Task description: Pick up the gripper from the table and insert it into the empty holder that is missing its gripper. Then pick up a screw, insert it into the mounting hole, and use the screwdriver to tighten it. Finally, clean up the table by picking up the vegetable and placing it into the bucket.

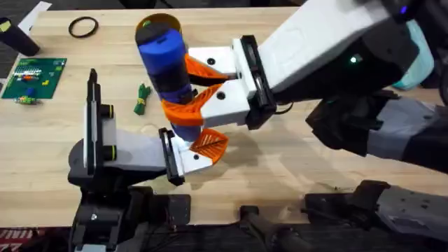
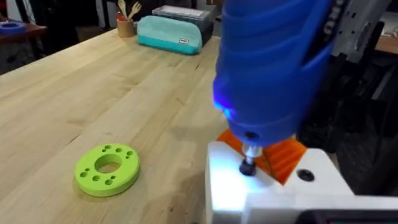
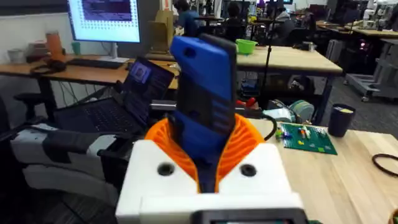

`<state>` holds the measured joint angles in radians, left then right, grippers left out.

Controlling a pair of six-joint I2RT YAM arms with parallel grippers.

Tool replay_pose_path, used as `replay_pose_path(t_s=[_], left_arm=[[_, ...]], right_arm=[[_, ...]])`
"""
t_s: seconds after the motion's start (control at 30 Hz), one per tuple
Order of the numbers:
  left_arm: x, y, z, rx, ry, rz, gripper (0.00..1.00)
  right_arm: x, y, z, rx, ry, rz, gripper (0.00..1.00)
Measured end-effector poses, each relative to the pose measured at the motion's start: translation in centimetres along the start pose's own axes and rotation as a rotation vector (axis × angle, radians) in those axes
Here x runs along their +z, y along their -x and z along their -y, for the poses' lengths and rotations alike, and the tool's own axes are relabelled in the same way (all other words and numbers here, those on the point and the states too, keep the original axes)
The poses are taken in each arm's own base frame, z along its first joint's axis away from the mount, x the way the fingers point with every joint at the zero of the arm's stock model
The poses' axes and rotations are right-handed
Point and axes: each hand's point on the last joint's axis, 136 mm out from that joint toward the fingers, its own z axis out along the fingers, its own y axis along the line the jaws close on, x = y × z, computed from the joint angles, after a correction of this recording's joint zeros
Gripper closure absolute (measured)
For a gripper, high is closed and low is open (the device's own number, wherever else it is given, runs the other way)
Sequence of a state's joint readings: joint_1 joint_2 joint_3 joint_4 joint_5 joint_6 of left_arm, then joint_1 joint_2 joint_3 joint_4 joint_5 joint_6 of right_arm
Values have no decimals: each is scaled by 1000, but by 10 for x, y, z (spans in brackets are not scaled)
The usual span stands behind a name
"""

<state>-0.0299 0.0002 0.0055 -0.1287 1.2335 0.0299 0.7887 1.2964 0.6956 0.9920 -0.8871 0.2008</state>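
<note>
Blue screwdriver [image 1: 166,66] is clamped upright in the right pincer [image 1: 192,85], orange pads pinched on both sides of the handle. In the right wrist view the handle [image 3: 202,93] stands straight up out of the orange fingers [image 3: 244,144]. In the left wrist view the bit [image 2: 249,163] points down at the white block of the small orange gripper [image 2: 280,155], with a blue glow on the underside of the driver body [image 2: 267,68]. Can't tell if the tip is actually seated in a screw.

That little orange gripper [image 1: 208,143] sits at the end of the holder [image 1: 133,150], against its black plate, raised off the table [image 1: 294,168] at the end of the left arm. Left pincer: can't tell if it's apart or together, its fingers aren't clear enough.

Vegetable [image 1: 142,98] lies on the wood just left of the driver, apart from it. Bucket [image 1: 159,23] is behind the driver's cap, mostly hidden, only its yellow-orange rim peeking out.

Other stuff: a thin black ring [image 1: 83,27] near the far left, a green board [image 1: 33,75] with bricks at the left edge, and a lime green disc [image 2: 107,169] with holes lying flat on the table.
</note>
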Motion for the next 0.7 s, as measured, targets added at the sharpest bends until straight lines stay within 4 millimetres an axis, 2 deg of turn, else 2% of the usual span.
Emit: replay_pose_path(t_s=[0.7], left_arm=[[0,0,0,0,0,0,991]], right_arm=[[2,0,4,8,-34,5,918]])
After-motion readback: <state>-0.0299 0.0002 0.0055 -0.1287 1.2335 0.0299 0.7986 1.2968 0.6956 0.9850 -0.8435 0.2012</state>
